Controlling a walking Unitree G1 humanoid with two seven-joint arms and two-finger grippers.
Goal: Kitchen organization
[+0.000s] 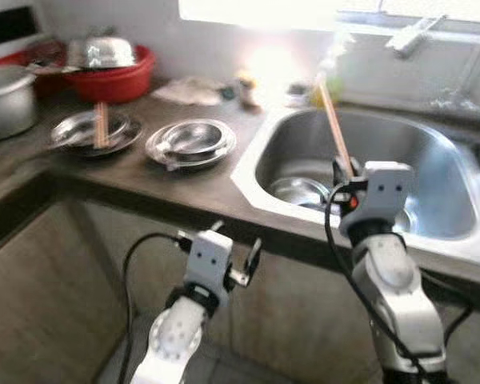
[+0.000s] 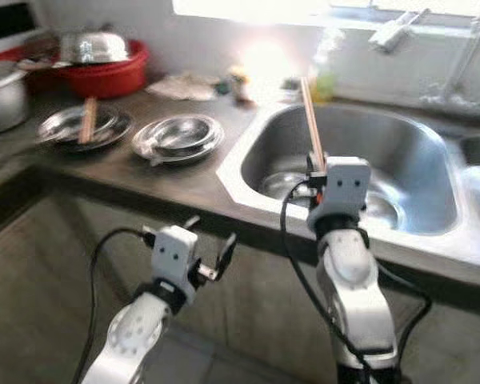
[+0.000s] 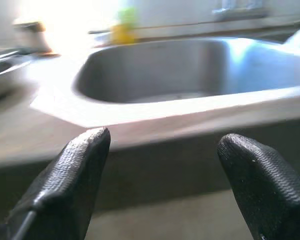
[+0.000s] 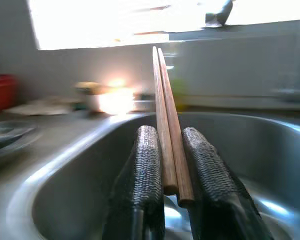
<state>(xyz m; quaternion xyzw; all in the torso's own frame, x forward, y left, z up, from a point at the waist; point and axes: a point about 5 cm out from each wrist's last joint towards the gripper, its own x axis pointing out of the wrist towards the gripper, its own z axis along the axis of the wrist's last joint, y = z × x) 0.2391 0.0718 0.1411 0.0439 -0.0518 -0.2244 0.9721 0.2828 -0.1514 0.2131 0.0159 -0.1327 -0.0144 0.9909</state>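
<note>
My right gripper (image 4: 172, 145) is shut on a pair of wooden chopsticks (image 4: 165, 110) that stick up and away from it, held at the front of the steel sink (image 1: 432, 152). In the head view the chopsticks (image 1: 336, 128) rise above the right wrist. A small steel bowl (image 1: 298, 190) lies on the sink bottom. My left gripper (image 3: 162, 150) is open and empty, low in front of the counter edge (image 3: 140, 140), left of the sink. Another pair of chopsticks (image 1: 101, 124) rests across a steel plate (image 1: 74, 132) on the counter.
A second steel plate with a bowl (image 1: 190, 142) sits on the dark counter. At the back left stand a red basin with a steel lid (image 1: 112, 68) and a grey pot (image 1: 6, 100). A yellow bottle (image 2: 324, 76) and a tap (image 1: 416, 32) are behind the sink.
</note>
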